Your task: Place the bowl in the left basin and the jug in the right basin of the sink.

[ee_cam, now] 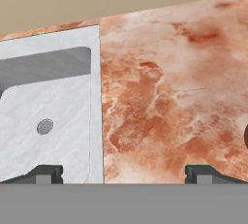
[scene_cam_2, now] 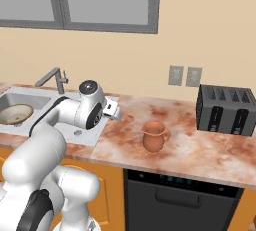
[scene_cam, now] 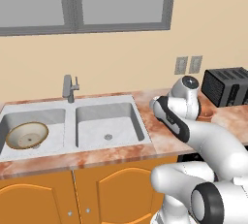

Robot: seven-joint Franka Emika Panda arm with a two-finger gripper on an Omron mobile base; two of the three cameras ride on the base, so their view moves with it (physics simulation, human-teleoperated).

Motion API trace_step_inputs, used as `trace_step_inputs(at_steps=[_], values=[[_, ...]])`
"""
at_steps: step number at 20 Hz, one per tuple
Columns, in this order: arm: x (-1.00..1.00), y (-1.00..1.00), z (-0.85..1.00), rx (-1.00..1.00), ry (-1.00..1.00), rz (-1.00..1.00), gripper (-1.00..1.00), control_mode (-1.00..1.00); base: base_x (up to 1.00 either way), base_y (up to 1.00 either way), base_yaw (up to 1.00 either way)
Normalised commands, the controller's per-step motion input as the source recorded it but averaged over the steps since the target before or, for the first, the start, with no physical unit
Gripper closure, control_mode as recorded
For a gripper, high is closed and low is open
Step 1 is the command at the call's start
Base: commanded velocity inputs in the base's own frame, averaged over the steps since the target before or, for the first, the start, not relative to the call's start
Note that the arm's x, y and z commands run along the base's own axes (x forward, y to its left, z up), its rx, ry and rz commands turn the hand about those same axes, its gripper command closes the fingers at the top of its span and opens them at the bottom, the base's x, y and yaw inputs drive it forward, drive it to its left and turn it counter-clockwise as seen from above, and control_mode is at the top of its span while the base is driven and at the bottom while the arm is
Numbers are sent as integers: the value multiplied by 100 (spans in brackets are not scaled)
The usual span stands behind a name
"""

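Bare counter (scene_cam_2: 200,150) around jug (scene_cam_2: 154,135), toaster (scene_cam_2: 223,109) well apart, right basin (scene_cam: 109,123) unoccupied

The bowl (scene_cam: 26,135) lies tilted in the left basin (scene_cam: 48,121); the right basin (scene_cam: 109,123) holds only its drain (scene_cam: 108,136).

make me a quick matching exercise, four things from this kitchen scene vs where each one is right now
Things:
1. bowl
2. jug
3. toaster
4. drain

Places:
A. floor of the right basin
B. counter, between sink and toaster
C. inside the left basin
D. far right of the counter, below the wall outlets

Pairs: 1-C, 2-B, 3-D, 4-A
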Motion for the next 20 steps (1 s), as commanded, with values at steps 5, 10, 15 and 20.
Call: trace_step_inputs(at_steps=[5,10,15,20], values=[[0,0,0,0,0,0,-100,100,0,0,0],[0,0,0,0,0,0,-100,100,0,0,0],[0,-2,0,0,0,0,-100,-100,0,0,0],[0,-23,0,-2,0,0,-100,-100,0,0,0]])
